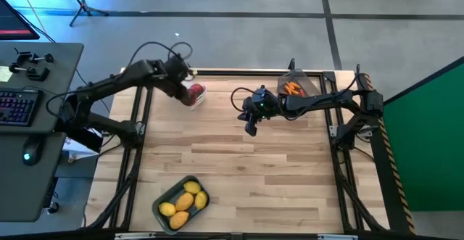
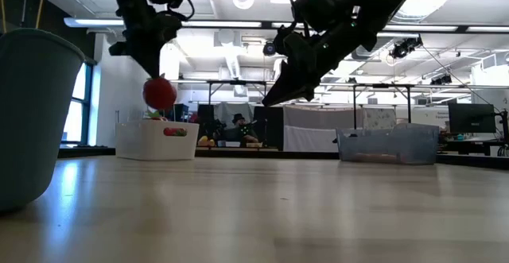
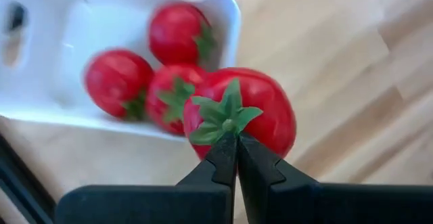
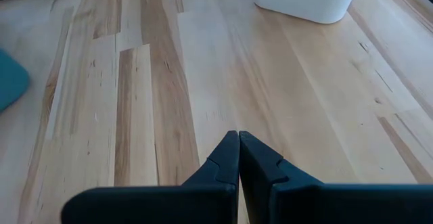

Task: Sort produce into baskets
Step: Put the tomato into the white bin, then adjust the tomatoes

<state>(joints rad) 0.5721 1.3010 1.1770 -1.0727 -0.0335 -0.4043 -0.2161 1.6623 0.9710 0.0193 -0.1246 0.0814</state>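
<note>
Pinched between my left gripper (image 3: 237, 146) fingertips by its green calyx, a red toy tomato (image 3: 247, 119) hangs just above the white basket (image 3: 226, 11), at about 11 o'clock on the table. Its leafy top points up toward my wrist; being near-round, it shows no clear long axis. Three tomatoes already lie in the basket. To release well, I judge I should centre over the bin before parting my fingers. My right gripper (image 4: 238, 146), fingers pressed together on nothing, waits over bare wood near the smoky basket (image 1: 299, 86) of orange pieces at 1 o'clock.
</note>
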